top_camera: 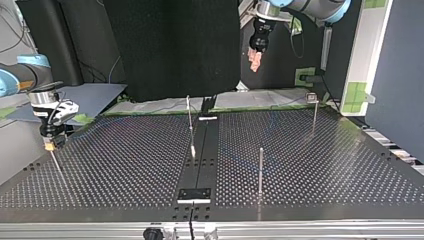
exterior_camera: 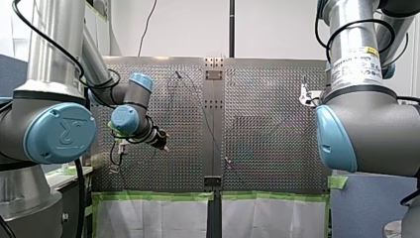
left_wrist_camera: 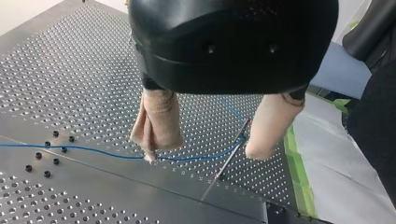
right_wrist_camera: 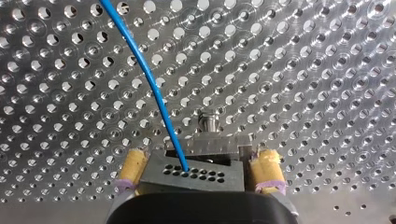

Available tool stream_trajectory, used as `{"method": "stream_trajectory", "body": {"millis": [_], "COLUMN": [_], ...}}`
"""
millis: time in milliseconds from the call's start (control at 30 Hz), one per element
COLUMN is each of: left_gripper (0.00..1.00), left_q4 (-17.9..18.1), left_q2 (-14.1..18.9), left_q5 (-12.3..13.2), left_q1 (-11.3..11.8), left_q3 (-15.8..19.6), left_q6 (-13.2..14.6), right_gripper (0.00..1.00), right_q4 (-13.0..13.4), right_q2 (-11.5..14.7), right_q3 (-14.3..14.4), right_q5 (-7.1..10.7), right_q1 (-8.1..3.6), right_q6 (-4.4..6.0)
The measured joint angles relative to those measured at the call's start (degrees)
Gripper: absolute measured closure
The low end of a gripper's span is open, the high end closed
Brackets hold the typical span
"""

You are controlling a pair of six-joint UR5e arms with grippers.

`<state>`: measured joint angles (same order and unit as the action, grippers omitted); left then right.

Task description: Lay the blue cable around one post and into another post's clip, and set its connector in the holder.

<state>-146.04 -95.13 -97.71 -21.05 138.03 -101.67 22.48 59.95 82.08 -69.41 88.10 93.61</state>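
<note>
Around the connector (right_wrist_camera: 194, 173), our right gripper (right_wrist_camera: 198, 169) is open wider than that dark block, and its yellow pads (right_wrist_camera: 132, 164) stand beside the two ends. The block's face shows rows of small holes. The blue cable (right_wrist_camera: 149, 79) enters it at the middle and runs away over the perforated table (right_wrist_camera: 303, 70). Just ahead of the connector, and touching it as far as we can tell, stands the grey metal holder (right_wrist_camera: 212, 143); we cannot tell whether the connector is seated in it. In the top view this gripper sits low over the table's edge at the view's left. Our left gripper (left_wrist_camera: 204, 153) is released. Its beige-padded fingers (left_wrist_camera: 159, 121) are spread wide, hold nothing and touch nothing. In the top view it hangs well above the table's far side. Under it the cable lies flat on the table, passes beneath the gap between the fingers and meets the upper end of a thin post (left_wrist_camera: 232, 156); we cannot tell whether a clip holds it there. For writing, a white label (exterior_camera: 355, 62) with a yellow patch wraps our right arm, but its print is too small to read. The blue cap (exterior_camera: 59, 133) on our left arm bears a raised mark like an R.
</note>
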Motion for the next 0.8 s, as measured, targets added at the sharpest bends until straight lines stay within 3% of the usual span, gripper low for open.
{"method": "stream_trajectory", "body": {"millis": [333,800], "left_gripper": [0.02,0.02], "left_q4": [4.91,12.59], "left_q2": [-0.03,-0.03], "left_q5": [1.03,2.29], "left_q1": [0.34,0.91], "left_q3": [4.21,2.86], "left_q6": [-0.13,-3.08], "right_gripper": [0.0,0.0], "right_q4": [0.0,0.0], "right_q2": [0.0,0.0], "right_q3": [0.0,0.0], "right_q5": [0.0,0.0], "right_q1": [0.0,0.0], "right_q6": [0.0,0.0]}}
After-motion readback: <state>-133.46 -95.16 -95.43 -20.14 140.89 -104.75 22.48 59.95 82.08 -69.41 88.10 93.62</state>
